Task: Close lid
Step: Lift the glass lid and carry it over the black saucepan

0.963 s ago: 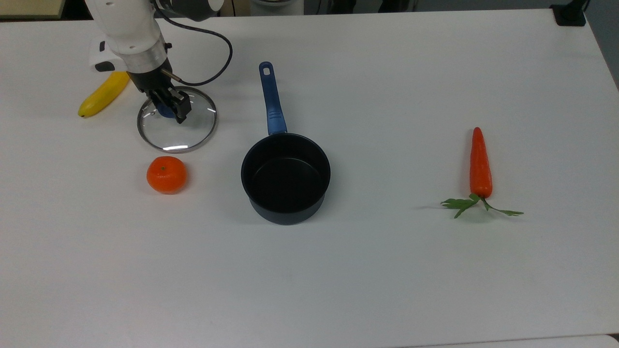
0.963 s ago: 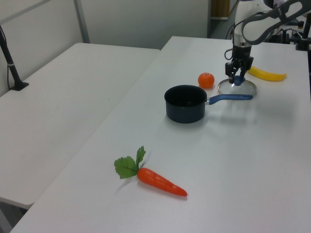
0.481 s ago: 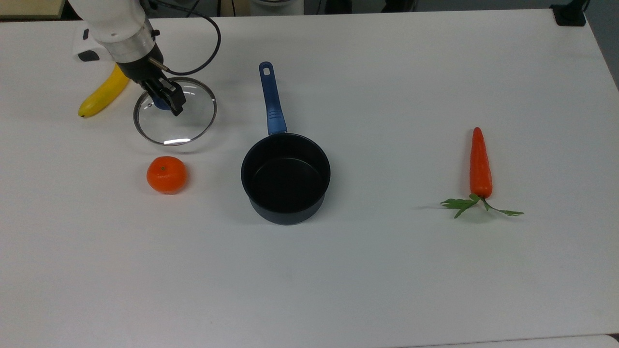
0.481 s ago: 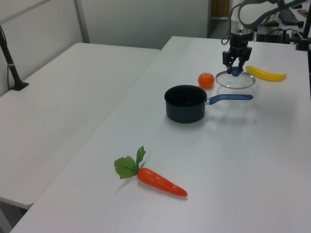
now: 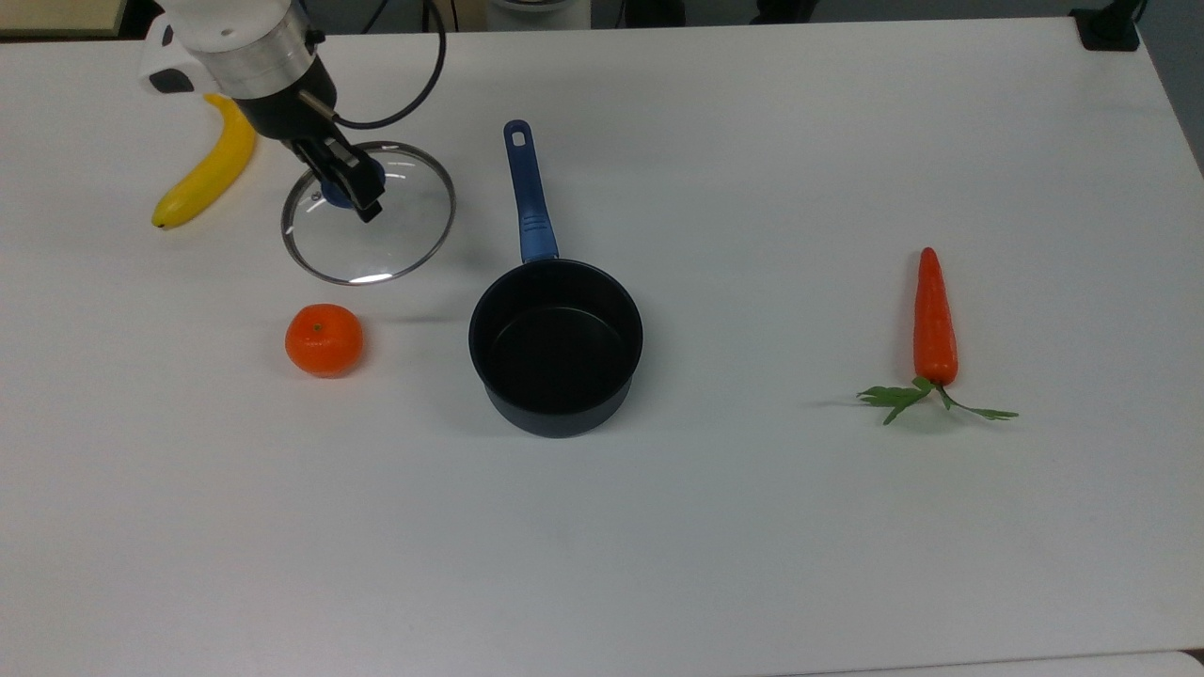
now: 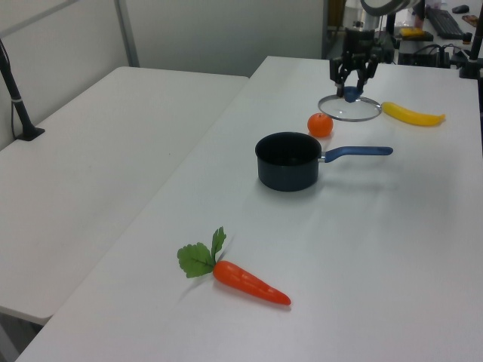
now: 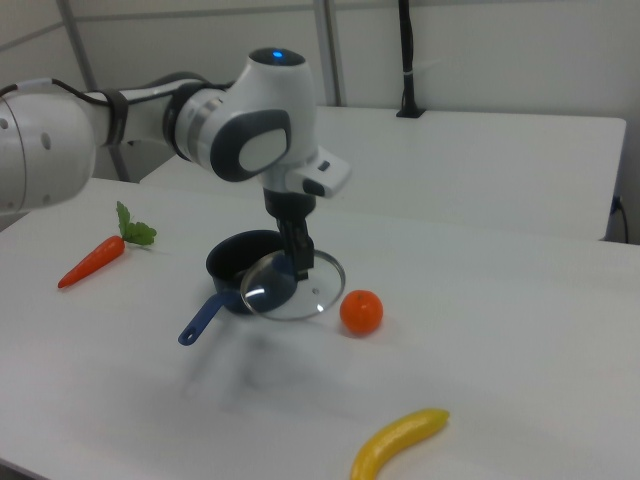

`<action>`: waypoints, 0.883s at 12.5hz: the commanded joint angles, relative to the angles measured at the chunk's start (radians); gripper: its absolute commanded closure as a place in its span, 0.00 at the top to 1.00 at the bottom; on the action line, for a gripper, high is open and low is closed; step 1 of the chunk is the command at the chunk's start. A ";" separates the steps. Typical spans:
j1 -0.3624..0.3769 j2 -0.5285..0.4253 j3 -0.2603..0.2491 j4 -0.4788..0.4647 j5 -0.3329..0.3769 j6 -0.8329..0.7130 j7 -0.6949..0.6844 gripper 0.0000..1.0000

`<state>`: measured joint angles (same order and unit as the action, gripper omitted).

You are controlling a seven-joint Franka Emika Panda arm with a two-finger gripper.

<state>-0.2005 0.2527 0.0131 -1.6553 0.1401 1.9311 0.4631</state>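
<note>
The lid (image 5: 386, 230) is a clear glass disc with a metal rim and a blue knob. It hangs level in the air above the table, and my gripper (image 5: 345, 194) is shut on its knob. In the left view the lid (image 6: 355, 110) floats to the right of the orange, held by the gripper (image 6: 352, 92). In the right view the lid (image 7: 300, 289) hangs beside the saucepan under the gripper (image 7: 299, 262). The black saucepan (image 5: 555, 346) with a long blue handle stands open to the top view's right of the lid, also seen as saucepan (image 6: 287, 161) and saucepan (image 7: 238, 262).
An orange (image 5: 324, 339) lies just below the lid in the top view. A banana (image 5: 207, 175) lies at the top view's left, by the arm. A carrot (image 5: 934, 324) with green leaves lies far to the top view's right. The table (image 5: 752, 527) is white.
The gripper has lifted the lid off the table by its knob and carried it toward the top view's right, closer to the saucepan. The other objects have not moved.
</note>
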 commanded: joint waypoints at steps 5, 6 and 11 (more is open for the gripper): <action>0.170 0.106 -0.005 0.155 0.012 -0.026 0.184 0.46; 0.194 0.118 -0.007 0.161 0.010 -0.024 0.193 0.46; 0.276 0.215 -0.009 0.271 -0.002 -0.023 0.232 0.46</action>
<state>0.0507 0.4121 0.0176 -1.4742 0.1443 1.9265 0.6765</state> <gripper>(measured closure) 0.392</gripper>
